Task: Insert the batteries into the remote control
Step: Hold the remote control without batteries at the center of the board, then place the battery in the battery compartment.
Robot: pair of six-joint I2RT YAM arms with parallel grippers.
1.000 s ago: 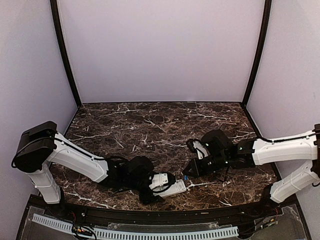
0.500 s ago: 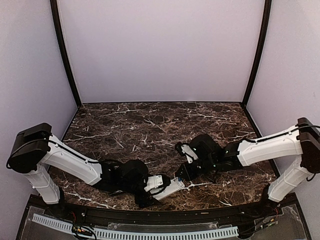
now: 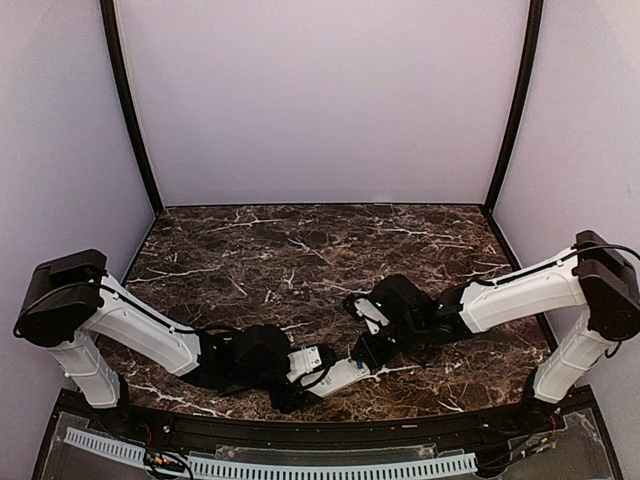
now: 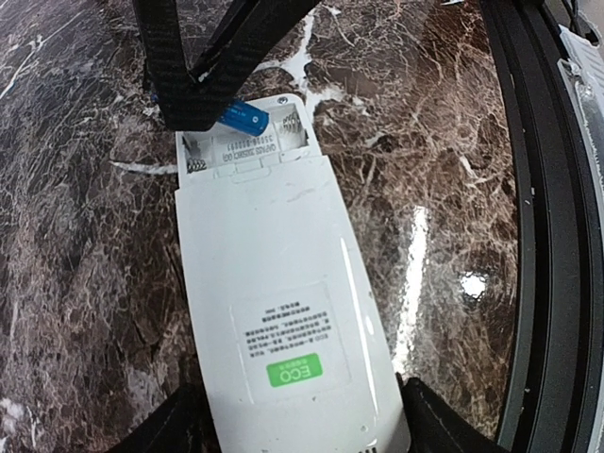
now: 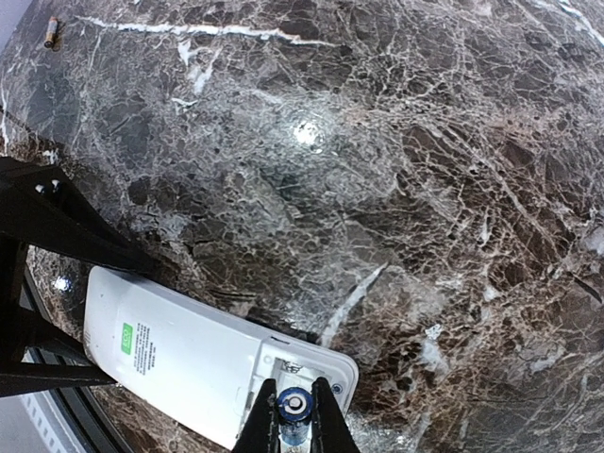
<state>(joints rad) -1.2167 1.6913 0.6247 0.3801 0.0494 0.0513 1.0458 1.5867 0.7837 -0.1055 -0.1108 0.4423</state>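
A white remote control (image 4: 283,311) lies back up on the dark marble tabletop (image 4: 85,236), near its front edge. Its battery compartment (image 4: 247,149) is open at the far end. The left fingers (image 4: 436,429) grasp the remote's near end from both sides. The right fingers (image 5: 332,423) are clenched on a small blue battery (image 5: 294,408), held tilted over one corner of the compartment. Likely risks: the tilted cell catches on the compartment wall or a spring contact and pops free on release, or downward pressure pivots the remote in the left grasp. The battery's polarity cannot be told.
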